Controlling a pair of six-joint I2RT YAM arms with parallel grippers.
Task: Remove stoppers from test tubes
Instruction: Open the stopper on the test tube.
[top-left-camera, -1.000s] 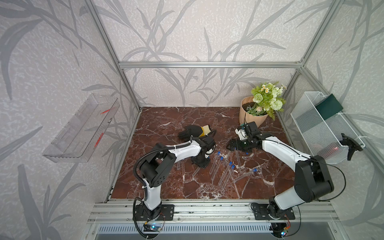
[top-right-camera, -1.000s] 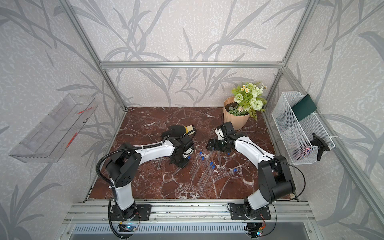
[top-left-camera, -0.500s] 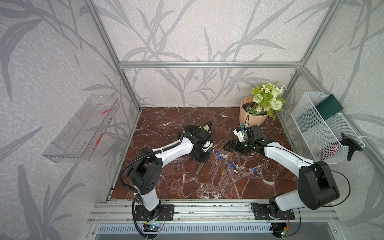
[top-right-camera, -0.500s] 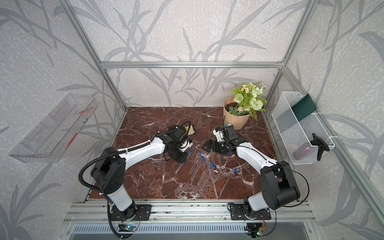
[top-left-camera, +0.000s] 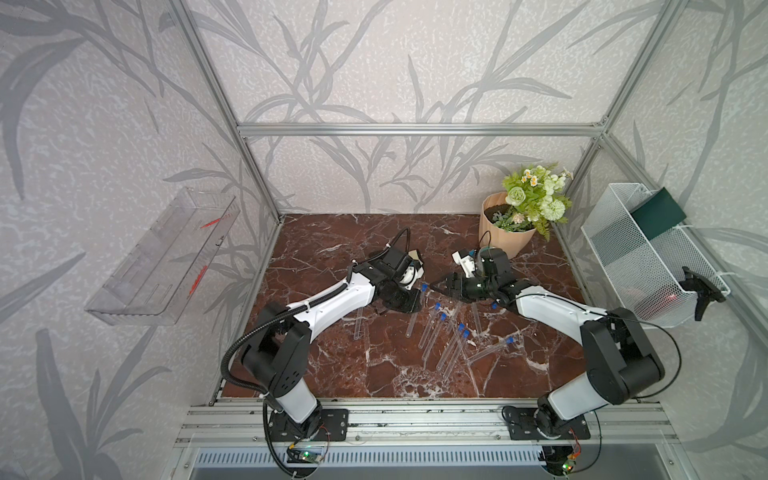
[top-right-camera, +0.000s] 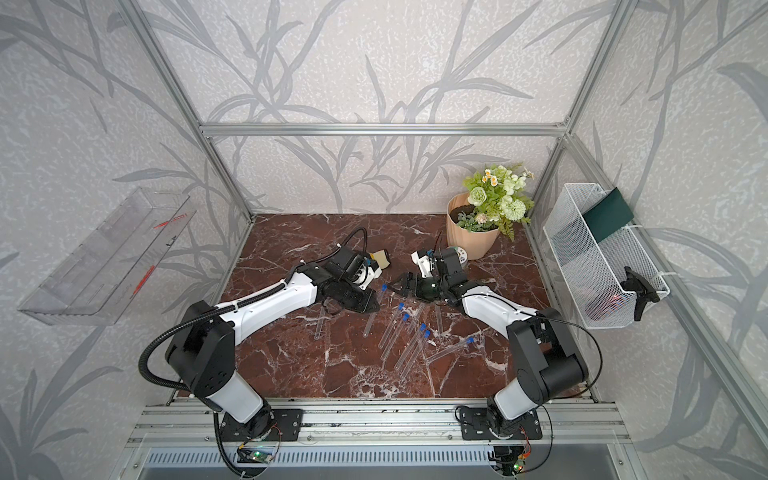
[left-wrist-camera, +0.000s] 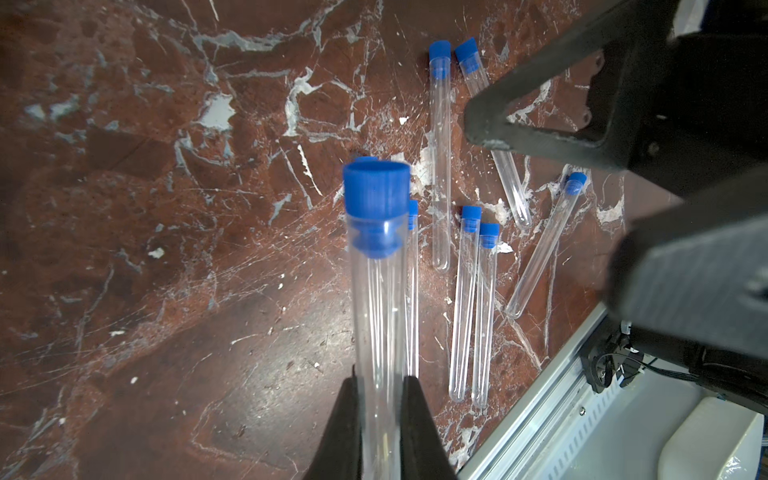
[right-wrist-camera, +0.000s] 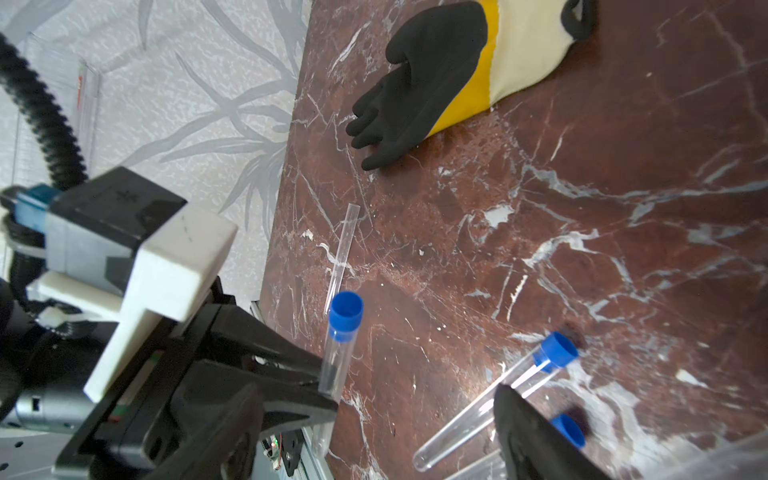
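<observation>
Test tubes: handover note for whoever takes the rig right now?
Left claw: shut on a stoppered test tube, its blue stopper in place.
Right claw: open beside that stopper, not gripping it.
Done: one uncapped tube lies on the table.
Left: pull this stopper, then do the stoppered tubes lying between the arms, at least six.

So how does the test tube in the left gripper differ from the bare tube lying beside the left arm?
The held tube has a blue stopper in its mouth; the bare tube is open-mouthed. The held tube is clamped in the left gripper with its capped end tilted up; the bare tube lies flat on the marble table, untouched. Both are clear, long and thin.
</observation>
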